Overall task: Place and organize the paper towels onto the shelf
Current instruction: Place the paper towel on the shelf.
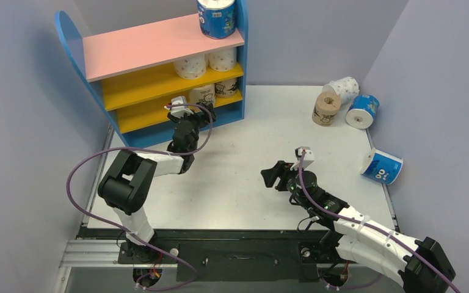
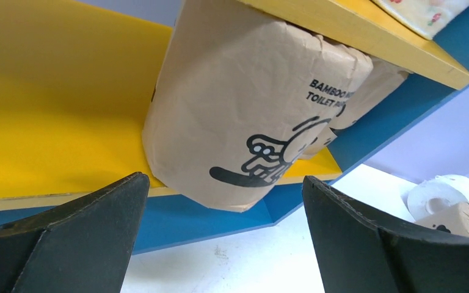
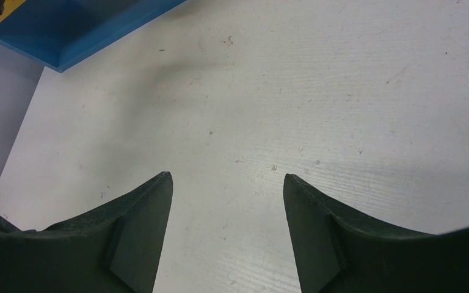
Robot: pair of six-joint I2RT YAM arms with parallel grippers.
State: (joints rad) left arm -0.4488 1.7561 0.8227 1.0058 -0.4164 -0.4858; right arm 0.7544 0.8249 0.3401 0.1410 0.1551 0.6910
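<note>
The left arm (image 1: 125, 183) rises from its base to a high elbow, then reaches forward to the small shelf (image 1: 140, 49) with blue rounded side panels and a pink top board. The left gripper (image 2: 225, 178) is level with the lower yellow board (image 2: 55, 122). Its jaws are spread wide and grip nothing. They flank a tan paper-wrapped roll with black cartoon print (image 2: 238, 110) without touching it. That roll stands on the board, overhanging its front edge, with a second tan roll (image 2: 372, 85) just to its right. Two white dotted rolls (image 1: 190, 66) sit on the upper yellow board (image 1: 140, 82), and a blue-and-white roll (image 1: 217, 17) stands on top.

The right arm (image 1: 366, 235) stretches low from its base toward mid-table. The right gripper (image 3: 227, 180) hangs with parted, empty jaws over the white table (image 3: 281, 91). Four loose rolls (image 1: 344, 89) lie far right.
</note>
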